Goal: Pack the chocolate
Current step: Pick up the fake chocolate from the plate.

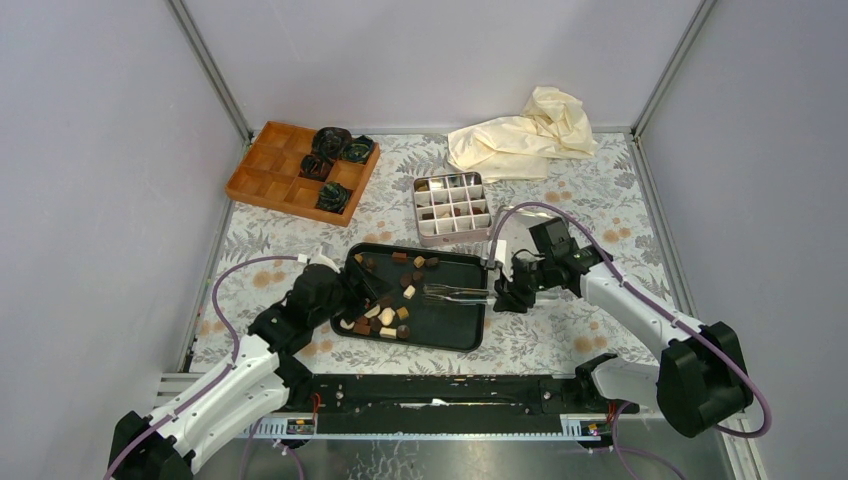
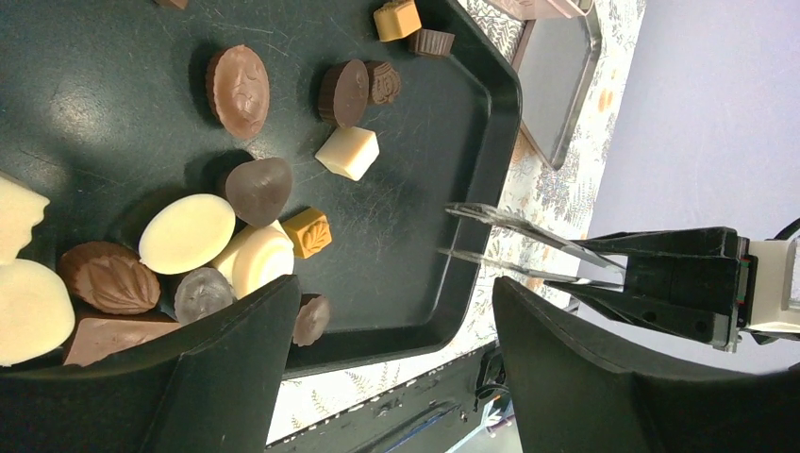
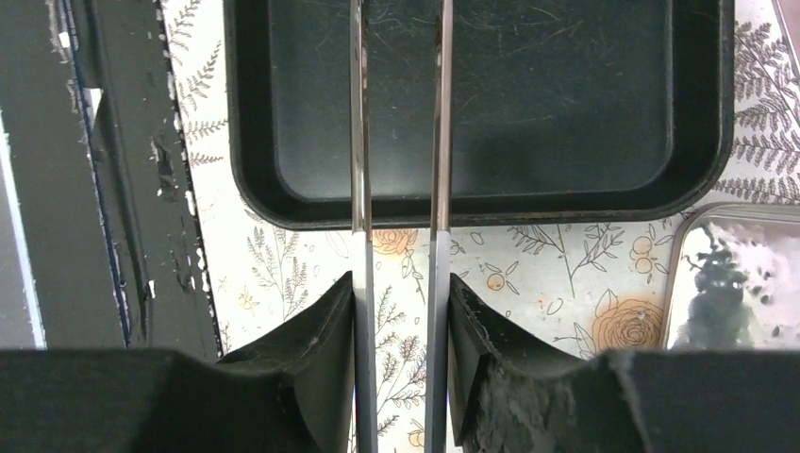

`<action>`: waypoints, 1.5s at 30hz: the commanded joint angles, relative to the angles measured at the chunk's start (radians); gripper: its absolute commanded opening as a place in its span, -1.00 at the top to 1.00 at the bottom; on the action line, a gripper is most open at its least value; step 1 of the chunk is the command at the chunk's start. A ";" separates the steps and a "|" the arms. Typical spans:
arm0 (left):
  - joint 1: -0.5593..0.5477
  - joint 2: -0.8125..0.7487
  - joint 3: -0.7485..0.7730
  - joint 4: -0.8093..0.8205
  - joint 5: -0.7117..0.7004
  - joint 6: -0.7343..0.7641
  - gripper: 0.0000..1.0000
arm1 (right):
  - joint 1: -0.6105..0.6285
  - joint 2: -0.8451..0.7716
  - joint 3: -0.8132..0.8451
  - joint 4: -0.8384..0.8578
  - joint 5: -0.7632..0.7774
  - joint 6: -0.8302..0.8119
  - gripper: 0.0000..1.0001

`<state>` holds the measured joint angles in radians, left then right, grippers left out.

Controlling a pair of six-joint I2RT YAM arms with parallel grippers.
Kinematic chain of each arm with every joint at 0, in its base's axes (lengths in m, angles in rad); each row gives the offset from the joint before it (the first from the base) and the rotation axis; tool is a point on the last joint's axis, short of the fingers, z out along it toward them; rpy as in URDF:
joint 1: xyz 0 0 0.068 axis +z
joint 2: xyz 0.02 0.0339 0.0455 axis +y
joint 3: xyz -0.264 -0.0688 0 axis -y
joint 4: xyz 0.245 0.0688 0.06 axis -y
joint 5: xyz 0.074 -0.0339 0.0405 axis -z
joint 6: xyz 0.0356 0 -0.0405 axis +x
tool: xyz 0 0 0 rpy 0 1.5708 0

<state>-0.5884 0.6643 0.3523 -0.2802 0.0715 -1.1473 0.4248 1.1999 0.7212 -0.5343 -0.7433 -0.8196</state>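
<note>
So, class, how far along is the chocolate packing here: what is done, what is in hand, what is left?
Done: a few cells of the divided tin hold pieces. In hand: the right gripper grips tweezers, tips empty over the black tray; the left gripper hangs open above the chocolate there. Left: most pieces lie loose on the tray, and several cells look empty.

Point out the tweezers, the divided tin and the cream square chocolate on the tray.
tweezers (image 3: 358, 142), right wrist view, on the left blade.
divided tin (image 1: 455, 239), top view, on its near wall.
cream square chocolate (image 2: 348, 152), left wrist view, on its top face.
</note>
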 commanded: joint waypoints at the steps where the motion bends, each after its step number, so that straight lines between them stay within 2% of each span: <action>1: -0.007 -0.009 -0.017 0.069 0.010 -0.011 -0.63 | 0.030 0.010 0.054 0.066 0.055 0.081 0.18; 11: -0.008 0.016 -0.002 0.076 0.007 -0.001 -0.63 | 0.132 0.119 0.142 0.077 0.199 0.163 0.16; 28: -0.008 0.007 -0.016 0.081 0.004 -0.006 -0.63 | 0.221 0.225 0.216 0.072 0.303 0.216 -0.03; 33: -0.008 -0.009 -0.027 0.078 0.001 -0.010 -0.63 | 0.246 0.251 0.241 0.068 0.318 0.223 -0.03; 41: -0.008 -0.003 -0.024 0.079 0.002 -0.008 -0.63 | 0.275 0.276 0.264 0.065 0.338 0.236 0.09; 45: -0.008 -0.006 -0.026 0.079 0.002 -0.009 -0.63 | 0.276 0.271 0.272 0.055 0.356 0.234 0.39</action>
<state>-0.5888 0.6662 0.3355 -0.2554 0.0715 -1.1511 0.6918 1.4754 0.9363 -0.4808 -0.4122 -0.5964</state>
